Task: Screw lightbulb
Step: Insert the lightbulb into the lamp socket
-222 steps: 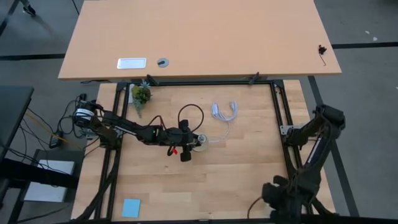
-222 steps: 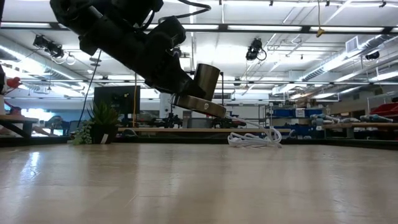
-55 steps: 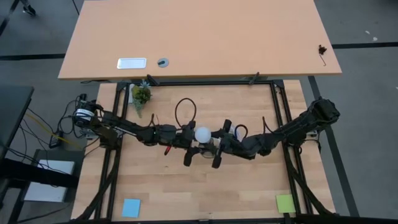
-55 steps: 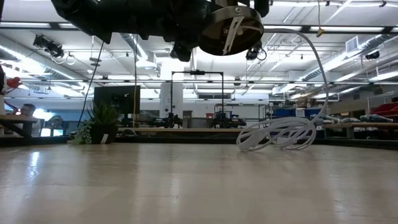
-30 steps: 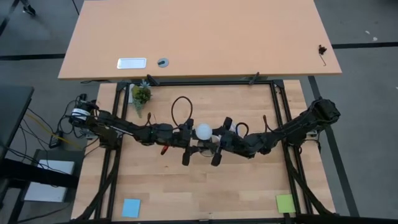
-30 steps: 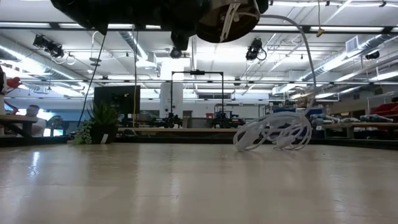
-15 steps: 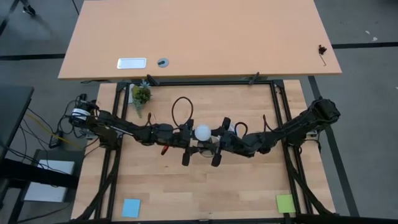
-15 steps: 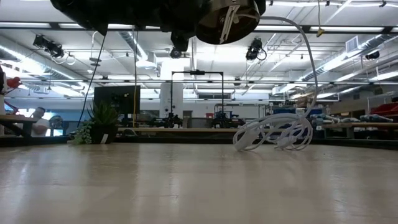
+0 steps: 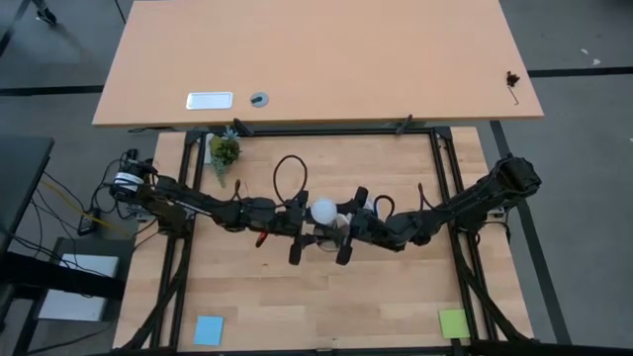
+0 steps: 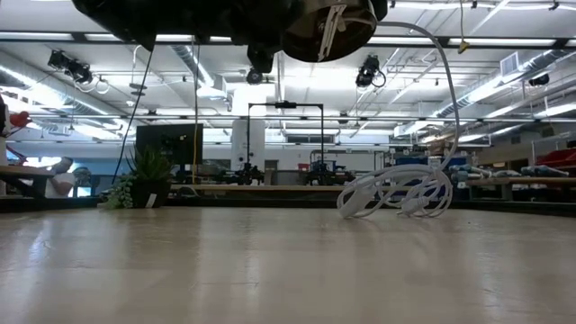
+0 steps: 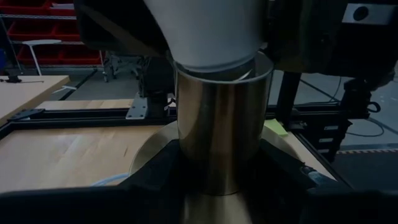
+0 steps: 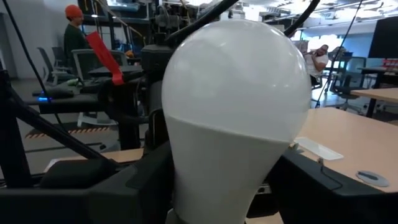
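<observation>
Change since before: both arms have stayed nearly put over the last half second; seven seconds back only the left arm was at mid-table, and the right has since come in with the bulb.
Lightbulb: the white lightbulb [image 9: 321, 210] is held up off the table at its middle, between the two grippers, its rounded head upward in the high view; in the left wrist view its narrow end [image 11: 208, 37] sits at the mouth of the brass socket tube.
Socket: the brass-coloured socket [image 11: 221, 118] is lifted clear of the wood; from the low view I see its round underside [image 10: 328, 27] high above the table top.
Left gripper: the left gripper [image 9: 300, 222] reaches in from the left and is clamped around the socket tube, its dark fingers [image 11: 155, 180] pressed against both sides.
Right gripper: the right gripper [image 9: 343, 225] reaches in from the right and is closed on the lightbulb, with a dark finger [image 12: 311, 180] on each side of the bulb's narrowing body [image 12: 233, 124].
Cable: a white cable [image 10: 396, 193] lies coiled on the table behind the arms, one strand arching up towards the raised socket.
Table: light wooden top [image 9: 396, 297] inside a black frame.
Other things: a small potted plant [image 9: 224, 150] at the far left corner, a blue note [image 9: 208, 329] and a green note [image 9: 453, 322] near the front edge.
</observation>
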